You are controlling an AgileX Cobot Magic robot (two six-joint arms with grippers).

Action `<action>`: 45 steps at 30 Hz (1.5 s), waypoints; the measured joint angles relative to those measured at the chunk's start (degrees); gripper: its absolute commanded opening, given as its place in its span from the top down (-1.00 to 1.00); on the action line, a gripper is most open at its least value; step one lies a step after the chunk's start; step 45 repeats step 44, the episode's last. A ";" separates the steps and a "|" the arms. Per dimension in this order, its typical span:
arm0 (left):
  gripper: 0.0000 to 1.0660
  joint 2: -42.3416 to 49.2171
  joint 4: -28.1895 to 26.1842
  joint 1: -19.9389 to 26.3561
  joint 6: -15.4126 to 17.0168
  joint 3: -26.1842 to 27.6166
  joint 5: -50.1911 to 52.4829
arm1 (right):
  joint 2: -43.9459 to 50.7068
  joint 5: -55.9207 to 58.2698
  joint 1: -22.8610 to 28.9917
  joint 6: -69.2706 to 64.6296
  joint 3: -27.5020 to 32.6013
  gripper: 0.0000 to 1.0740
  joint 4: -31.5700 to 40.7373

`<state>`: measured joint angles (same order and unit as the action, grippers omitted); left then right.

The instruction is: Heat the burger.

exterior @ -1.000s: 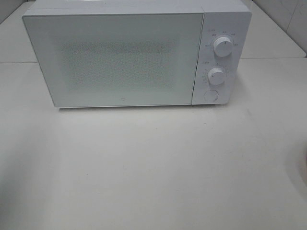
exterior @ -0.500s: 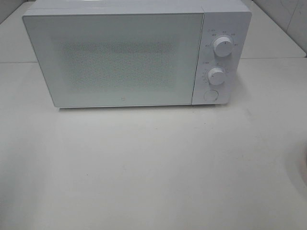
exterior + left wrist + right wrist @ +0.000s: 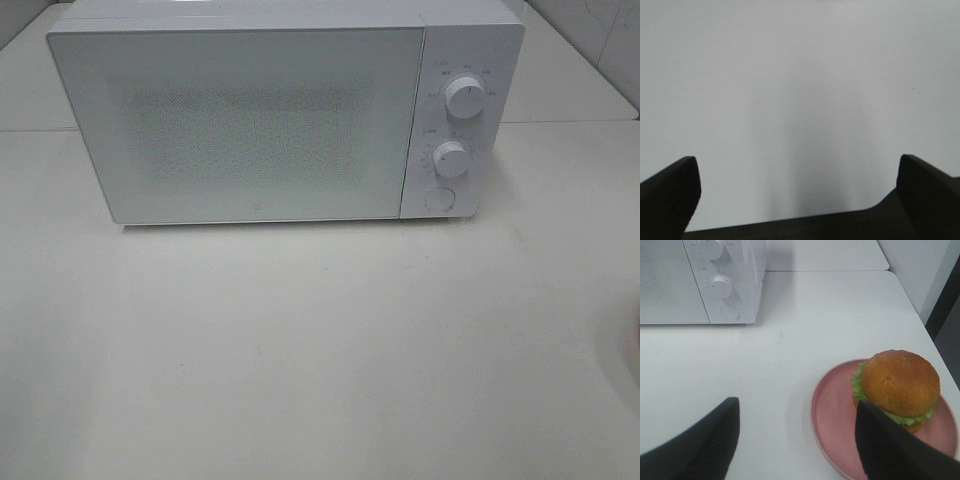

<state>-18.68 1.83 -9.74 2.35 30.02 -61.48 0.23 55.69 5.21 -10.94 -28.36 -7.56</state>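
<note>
Nothing has moved since the earlier frames. Burger sits bun-up, off-centre on pink plate, round with no long axis, on the table beside the closed microwave. My right end effector hovers part-open, empty; my left end effector gapes wide, empty.

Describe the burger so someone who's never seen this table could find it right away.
Start at the white microwave at the back of the white table. From its knob side, come forward across the bare tabletop to a pink round plate. The burger sits on that plate: a golden-brown domed bun with green lettuce at its edge, the only food in sight.
</note>
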 measured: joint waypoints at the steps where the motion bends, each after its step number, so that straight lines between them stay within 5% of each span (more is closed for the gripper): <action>1: -0.89 3.32 0.00 0.00 0.00 0.00 0.00 | 0.00 0.00 0.00 0.00 0.00 -0.18 0.00; 7: -0.89 10.20 -0.11 1.38 0.00 0.00 0.00 | 0.00 0.00 0.00 0.00 0.00 -0.18 0.00; 14: -0.89 16.56 -0.11 10.54 0.00 0.00 -0.06 | 0.00 0.00 0.00 0.00 0.00 -0.18 0.00; 45: -0.89 19.02 -0.11 11.34 0.00 0.00 -0.06 | 0.00 -0.06 0.00 0.00 0.00 -0.19 0.00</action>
